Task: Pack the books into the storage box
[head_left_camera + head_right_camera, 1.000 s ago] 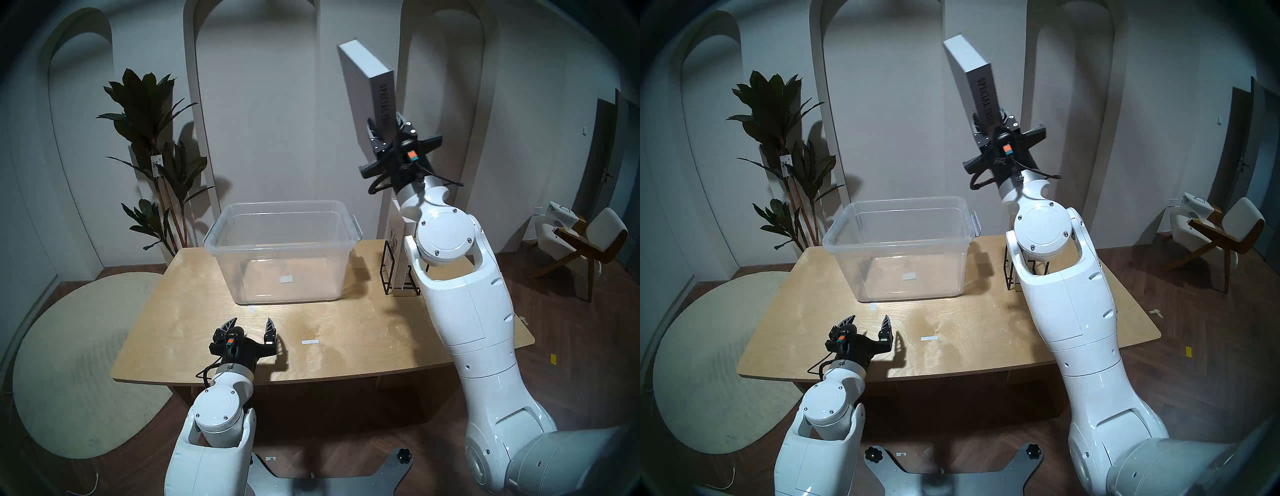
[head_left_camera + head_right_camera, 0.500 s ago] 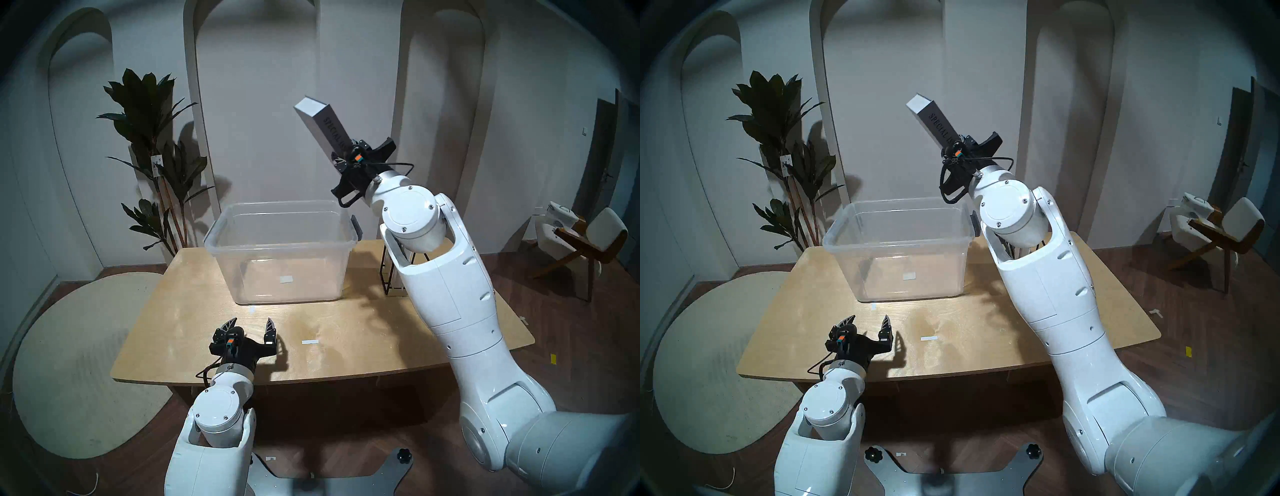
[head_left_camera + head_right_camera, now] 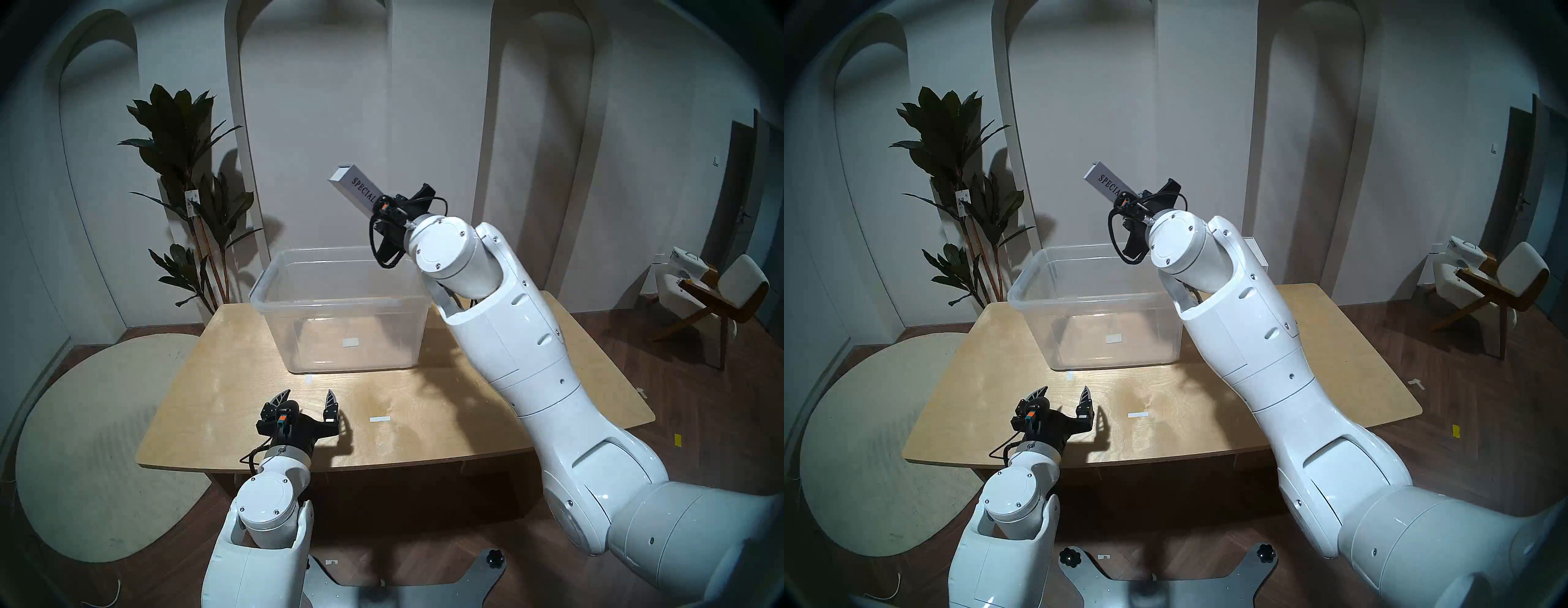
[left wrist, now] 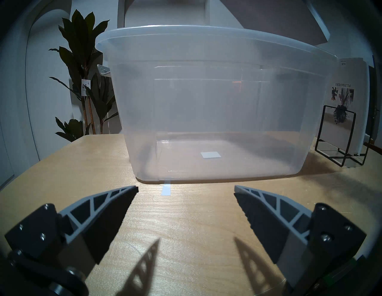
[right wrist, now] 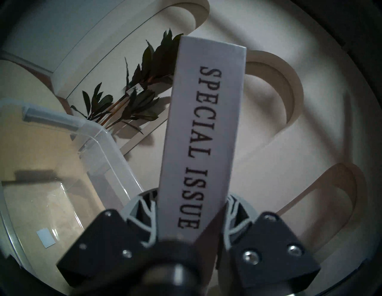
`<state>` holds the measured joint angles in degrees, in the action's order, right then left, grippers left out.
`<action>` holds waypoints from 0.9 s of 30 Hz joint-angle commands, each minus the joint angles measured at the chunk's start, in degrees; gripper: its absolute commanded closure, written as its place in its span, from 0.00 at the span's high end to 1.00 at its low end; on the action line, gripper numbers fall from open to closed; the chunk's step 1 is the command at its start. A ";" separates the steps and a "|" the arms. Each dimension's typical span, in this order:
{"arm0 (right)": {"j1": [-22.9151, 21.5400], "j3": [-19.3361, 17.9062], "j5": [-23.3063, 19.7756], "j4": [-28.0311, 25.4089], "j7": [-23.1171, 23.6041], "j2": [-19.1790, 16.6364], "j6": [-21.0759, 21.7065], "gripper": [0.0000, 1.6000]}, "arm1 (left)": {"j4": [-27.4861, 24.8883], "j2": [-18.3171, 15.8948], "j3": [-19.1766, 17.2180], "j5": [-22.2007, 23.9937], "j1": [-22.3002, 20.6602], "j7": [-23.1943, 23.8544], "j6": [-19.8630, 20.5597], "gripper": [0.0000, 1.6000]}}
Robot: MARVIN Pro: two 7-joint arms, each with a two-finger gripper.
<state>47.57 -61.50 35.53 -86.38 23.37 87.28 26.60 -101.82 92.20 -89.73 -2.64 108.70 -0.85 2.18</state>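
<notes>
Tool on the right (image 5: pixel 191 208) pinching the pale grey book (image 5: pixel 203 132) at the low end of its "SPECIAL ISSUE" spine, book jutting up and away, high above the storage box (image 3: pixel 339 297) near its right rear corner. Box sits open on the table (image 3: pixel 424 407), nothing in it but a small white label. Right of the box, the white book (image 4: pixel 349 107) stands in the black wire rack (image 4: pixel 330 142). Left tool (image 3: pixel 306 399), fingers spread wide, hovers over the table in front of the box.
</notes>
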 commanded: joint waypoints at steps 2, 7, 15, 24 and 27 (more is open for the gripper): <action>-5.70 1.82 1.72 1.79 -0.01 3.01 1.04 0.00 | -1.30 -0.06 0.00 0.06 -0.40 -0.12 -0.28 1.00; -6.58 3.42 2.85 3.53 0.82 3.24 2.46 0.00 | -1.35 -0.05 -0.01 0.06 -0.38 -0.13 -0.26 1.00; -6.97 5.01 3.21 6.75 0.34 4.61 2.87 0.00 | -1.39 -0.07 0.02 0.08 -0.35 -0.16 -0.24 1.00; -7.21 5.89 3.23 8.46 0.03 5.02 2.76 0.00 | -1.39 -0.06 0.01 0.07 -0.35 -0.16 -0.23 1.00; -6.96 6.13 3.27 8.58 0.28 5.12 3.20 0.00 | -1.41 -0.06 0.01 0.07 -0.34 -0.16 -0.22 1.00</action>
<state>42.17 -55.21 38.80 -77.02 24.18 91.06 29.90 -101.87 92.20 -89.73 -2.64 108.71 -0.86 2.18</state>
